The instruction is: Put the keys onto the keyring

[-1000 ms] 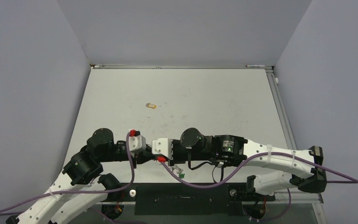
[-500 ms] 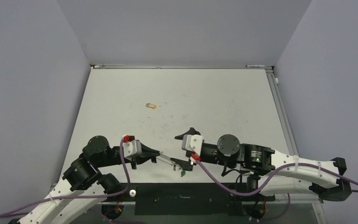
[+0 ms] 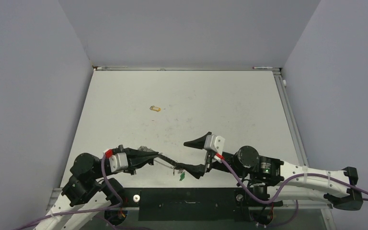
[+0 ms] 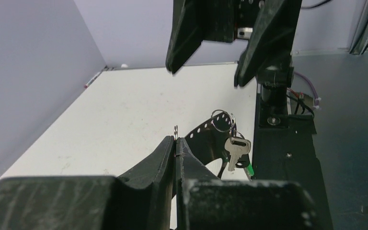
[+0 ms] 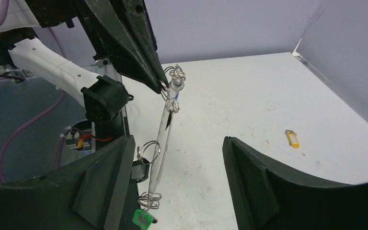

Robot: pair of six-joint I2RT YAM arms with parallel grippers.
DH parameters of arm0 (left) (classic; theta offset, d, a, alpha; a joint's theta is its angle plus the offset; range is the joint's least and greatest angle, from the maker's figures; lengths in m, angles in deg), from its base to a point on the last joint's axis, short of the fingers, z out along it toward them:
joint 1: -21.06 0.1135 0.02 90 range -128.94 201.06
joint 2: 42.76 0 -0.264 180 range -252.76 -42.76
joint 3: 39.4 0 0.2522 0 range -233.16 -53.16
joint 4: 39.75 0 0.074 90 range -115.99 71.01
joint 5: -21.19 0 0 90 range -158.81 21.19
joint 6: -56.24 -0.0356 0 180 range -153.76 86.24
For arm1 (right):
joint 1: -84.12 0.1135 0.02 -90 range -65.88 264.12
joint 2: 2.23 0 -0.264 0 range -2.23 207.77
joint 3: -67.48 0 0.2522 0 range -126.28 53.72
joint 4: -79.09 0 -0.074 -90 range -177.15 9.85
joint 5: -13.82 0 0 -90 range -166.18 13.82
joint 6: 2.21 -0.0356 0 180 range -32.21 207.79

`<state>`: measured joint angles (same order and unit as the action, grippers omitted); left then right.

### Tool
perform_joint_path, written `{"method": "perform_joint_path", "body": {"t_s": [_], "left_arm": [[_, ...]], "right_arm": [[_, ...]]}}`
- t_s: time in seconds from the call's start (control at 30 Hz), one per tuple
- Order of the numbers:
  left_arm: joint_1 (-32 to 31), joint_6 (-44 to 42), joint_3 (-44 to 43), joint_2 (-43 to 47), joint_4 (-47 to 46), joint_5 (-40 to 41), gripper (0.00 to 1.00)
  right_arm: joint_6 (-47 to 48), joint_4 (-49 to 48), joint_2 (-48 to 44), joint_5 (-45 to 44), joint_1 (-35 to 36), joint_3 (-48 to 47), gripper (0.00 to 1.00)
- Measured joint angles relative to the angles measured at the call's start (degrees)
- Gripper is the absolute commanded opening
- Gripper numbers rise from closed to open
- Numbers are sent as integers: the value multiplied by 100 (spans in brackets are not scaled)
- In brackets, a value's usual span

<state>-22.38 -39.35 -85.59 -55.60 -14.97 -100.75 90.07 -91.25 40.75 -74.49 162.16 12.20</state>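
Observation:
My left gripper is shut on the edge of a thin silvery keyring that pokes out above its tips. From there a strap runs off carrying more wire rings, a silver key and a green-headed key at its low end. My right gripper stands open around the strap's lower part, which hangs close to its left finger. I cannot tell whether they touch. A yellow tag lies alone on the table.
The white table is walled in grey on three sides. The black base plate with both arm mounts runs along the near edge, just under the hanging keys.
My right gripper has opened and drawn back to the right. The left gripper has risen a little, and the strap with keys now stretches out from its shut jaws.

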Motion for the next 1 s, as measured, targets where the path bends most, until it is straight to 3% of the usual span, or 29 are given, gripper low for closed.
{"method": "perform_joint_path", "body": {"t_s": [0.23, 0.77, 1.0], "left_arm": [[203, 463, 289, 197, -883, -109, 0], [470, 1034, 435, 422, -1648, -87, 0], [557, 1290, 562, 422, -1869, -90, 0]], "right_arm": [[-603, -929, 973, 498, 0, 308, 58], [-1147, -2920, 1270, 2085, 0, 393, 62], [-1290, -3381, 1891, 2551, 0, 282, 62]]}}
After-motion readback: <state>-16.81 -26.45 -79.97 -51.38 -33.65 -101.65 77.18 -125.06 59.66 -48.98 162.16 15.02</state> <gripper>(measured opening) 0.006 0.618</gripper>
